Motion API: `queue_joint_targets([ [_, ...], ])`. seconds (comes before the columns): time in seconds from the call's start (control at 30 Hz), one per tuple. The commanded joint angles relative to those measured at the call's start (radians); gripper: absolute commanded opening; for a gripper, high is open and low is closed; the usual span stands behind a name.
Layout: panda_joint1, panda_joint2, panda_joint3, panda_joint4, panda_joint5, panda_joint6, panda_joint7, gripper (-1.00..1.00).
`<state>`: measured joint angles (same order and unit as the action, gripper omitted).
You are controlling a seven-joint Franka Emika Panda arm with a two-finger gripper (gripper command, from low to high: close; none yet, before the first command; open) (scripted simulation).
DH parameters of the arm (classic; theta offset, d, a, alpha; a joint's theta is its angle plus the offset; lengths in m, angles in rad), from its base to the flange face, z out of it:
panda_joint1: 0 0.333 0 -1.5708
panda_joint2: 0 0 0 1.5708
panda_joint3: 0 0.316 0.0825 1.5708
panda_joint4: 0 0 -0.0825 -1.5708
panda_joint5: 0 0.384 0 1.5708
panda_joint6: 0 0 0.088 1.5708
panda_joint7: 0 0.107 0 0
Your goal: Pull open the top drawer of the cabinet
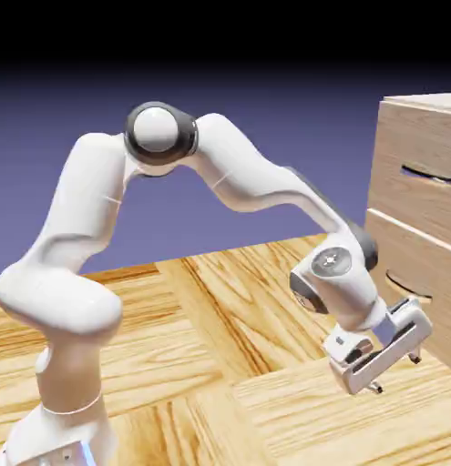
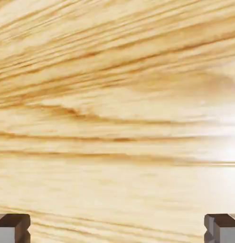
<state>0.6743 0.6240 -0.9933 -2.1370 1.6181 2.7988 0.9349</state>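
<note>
Hovering low beside the cabinet (image 1: 420, 182), fingers (image 1: 395, 373) spread wide.
I'm seeing both drawers sitting shut, nothing gripped.

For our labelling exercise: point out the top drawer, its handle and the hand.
top drawer (image 1: 404, 196), exterior view, front panel.
handle (image 1: 427, 173), exterior view, dark curved bar.
hand (image 1: 395, 373), exterior view, between its fingertips.

White glossy arm (image 1: 101, 209), dark-grey joint rings, grey fingers (image 2: 13, 227).

**Even light, one glare patch**

The arm (image 1: 156, 173) is being lit softly from above, its undersides being shaded; the backdrop is darkening toward the top. In the hand view, wood grain is being washed out by glare at the right edge
</note>
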Motion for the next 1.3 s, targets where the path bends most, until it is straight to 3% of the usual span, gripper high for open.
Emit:
queue_joint_targets([
  [0.0, 0.018, 0.032, -0.027, 0.018, 0.044, -0.006, 0.005, 0.0],
  [0.87, 0.481, 0.866, -0.721, 0.488, 1.174, -0.173, 0.141, 0.0],
  [1.2, 0.313, 0.872, -0.707, 0.756, 1.155, -0.082, 0.198, 0.0],
  [1.23, 0.313, 0.872, -0.707, 0.756, 1.155, -0.082, 0.198, -1.0],
  [1.27, 0.313, 0.872, -0.707, 0.756, 1.155, -0.082, 0.198, -1.0],
])
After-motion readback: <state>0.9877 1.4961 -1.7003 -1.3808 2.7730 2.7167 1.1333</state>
